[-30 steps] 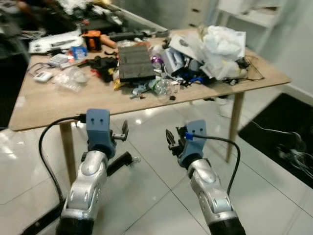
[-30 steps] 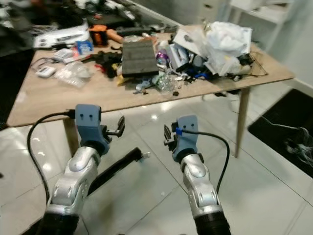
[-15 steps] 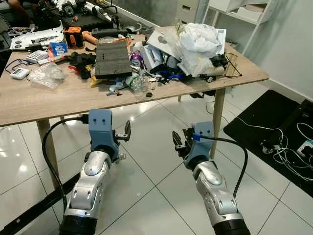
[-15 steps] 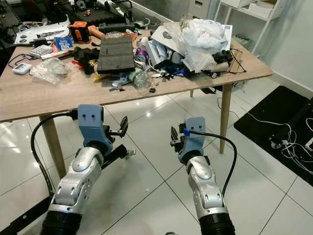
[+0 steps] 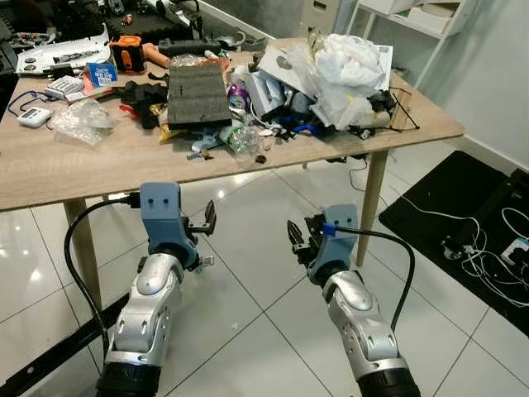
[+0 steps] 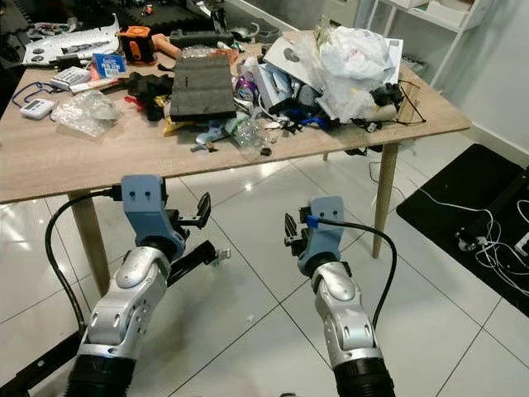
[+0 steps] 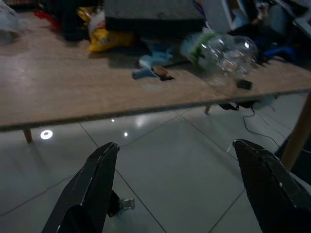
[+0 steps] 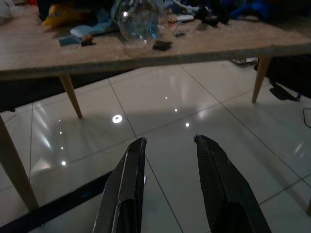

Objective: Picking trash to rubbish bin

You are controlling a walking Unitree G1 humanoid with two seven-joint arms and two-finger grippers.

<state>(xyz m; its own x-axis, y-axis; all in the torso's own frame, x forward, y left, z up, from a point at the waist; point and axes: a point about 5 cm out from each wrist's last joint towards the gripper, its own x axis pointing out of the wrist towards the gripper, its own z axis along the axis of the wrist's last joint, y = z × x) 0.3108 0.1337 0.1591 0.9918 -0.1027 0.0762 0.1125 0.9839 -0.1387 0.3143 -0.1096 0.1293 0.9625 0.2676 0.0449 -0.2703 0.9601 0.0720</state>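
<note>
Head camera, left eye: a wooden table (image 5: 99, 169) on a glossy white tiled floor (image 5: 248, 331) carries a heap of clutter — a dark grey foam block (image 5: 197, 93), a crumpled clear plastic bottle (image 5: 241, 138) near the front edge, white plastic bags (image 5: 351, 62), a clear bag (image 5: 78, 120) toward the left end; a black mat (image 5: 450, 198) with cables lies to the right; both silver arms reach forward in front of the table, above the height of its top, the left gripper (image 5: 207, 223) and right gripper (image 5: 299, 238) holding nothing.

Left wrist camera: the left gripper's black fingers (image 7: 92, 194) are spread wide over the tiles, aimed at the table edge, where the bottle (image 7: 223, 48) lies.

Right wrist camera: the right gripper's fingers (image 8: 221, 189) stand slightly parted, pinching nothing; the bottle (image 8: 138, 22) rests on the table edge ahead.
</note>
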